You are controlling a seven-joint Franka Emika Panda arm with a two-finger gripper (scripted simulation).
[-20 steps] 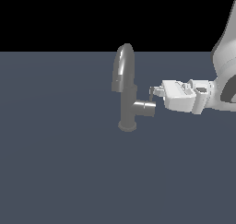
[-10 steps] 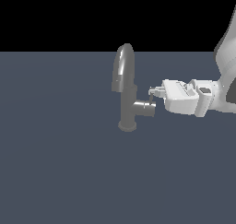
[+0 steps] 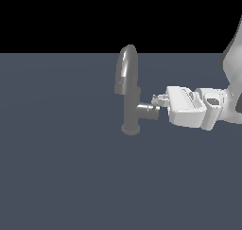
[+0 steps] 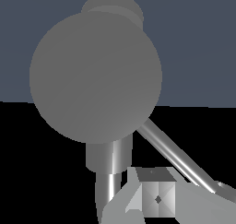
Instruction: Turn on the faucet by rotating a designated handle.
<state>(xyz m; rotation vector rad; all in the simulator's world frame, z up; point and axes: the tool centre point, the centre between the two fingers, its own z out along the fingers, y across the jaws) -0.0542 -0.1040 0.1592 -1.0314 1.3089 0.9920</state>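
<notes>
The faucet (image 3: pixel 131 99) is standing upright on the dark bench (image 3: pixel 56 177), near the middle of the exterior view, its round base resting on the surface and its arched spout curling over at the top. A short stub is sticking out from the body toward the exterior view's right, and the handle (image 4: pixel 177 156), a thin grey rod, is running off the stub's end; in the wrist view it is slanting away from the big round end face of the stub toward the end effector (image 3: pixel 159 101). The white arm is reaching in horizontally from the exterior view's right, and the fingertips are sitting right at the stub's end, where the rod is. I cannot tell whether the fingers are spread or pressed together, since neither view is showing the gap clearly. Judging by its look, the faucet is behaving as rigid, smooth metal fixed to the bench, so it is unlikely to be giving way or tipping, though the slick rod may be slipping under a sideways push. The best hold is probably lying out along the rod, away from the pivot, where a push is turning it most easily.
</notes>
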